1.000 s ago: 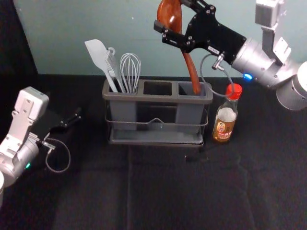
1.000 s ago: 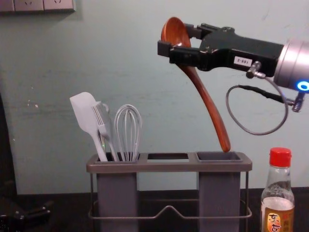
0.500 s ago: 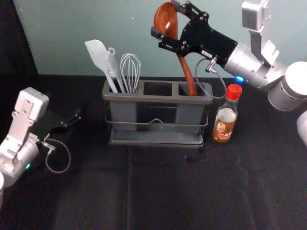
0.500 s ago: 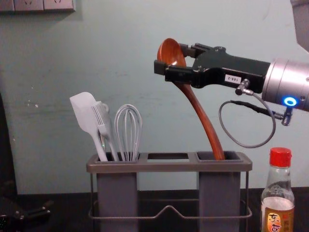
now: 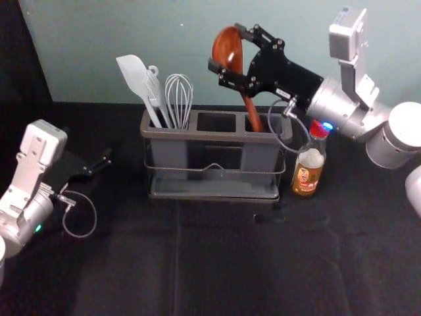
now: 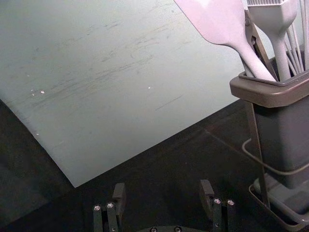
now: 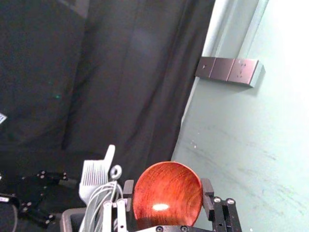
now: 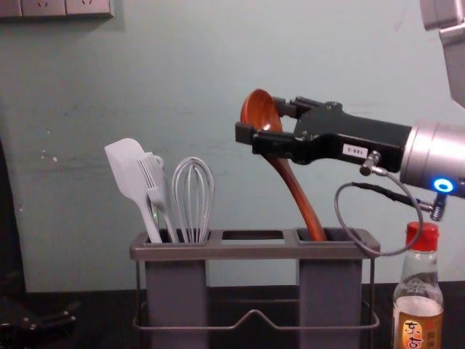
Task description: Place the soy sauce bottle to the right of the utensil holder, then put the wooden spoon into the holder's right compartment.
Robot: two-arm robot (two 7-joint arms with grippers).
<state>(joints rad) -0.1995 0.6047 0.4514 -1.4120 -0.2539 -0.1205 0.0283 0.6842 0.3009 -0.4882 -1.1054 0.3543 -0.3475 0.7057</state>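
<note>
My right gripper (image 5: 235, 56) is above the holder's right side, shut on the bowl of the wooden spoon (image 5: 227, 50). In the chest view the right gripper (image 8: 263, 123) grips the spoon (image 8: 294, 190), whose handle slants down into the right compartment of the utensil holder (image 8: 254, 251). The right wrist view shows the spoon's bowl (image 7: 167, 195) between both fingers of the right gripper (image 7: 168, 198). The soy sauce bottle (image 5: 307, 172) stands upright just right of the holder (image 5: 215, 191). My left gripper (image 5: 105, 161) stays parked at the left, open in the left wrist view (image 6: 164, 193).
A white spatula (image 8: 131, 174), a brush (image 8: 155, 185) and a whisk (image 8: 193, 196) stand in the holder's left compartment, and its middle compartment (image 8: 252, 235) holds nothing visible. The right gripper's cable loop hangs in front of the bottle's red cap. A wall rises behind.
The right gripper has come down and slightly left overall, carrying the spoon. The handle's tip has gone from above the right compartment to inside it. The left arm has not moved.
</note>
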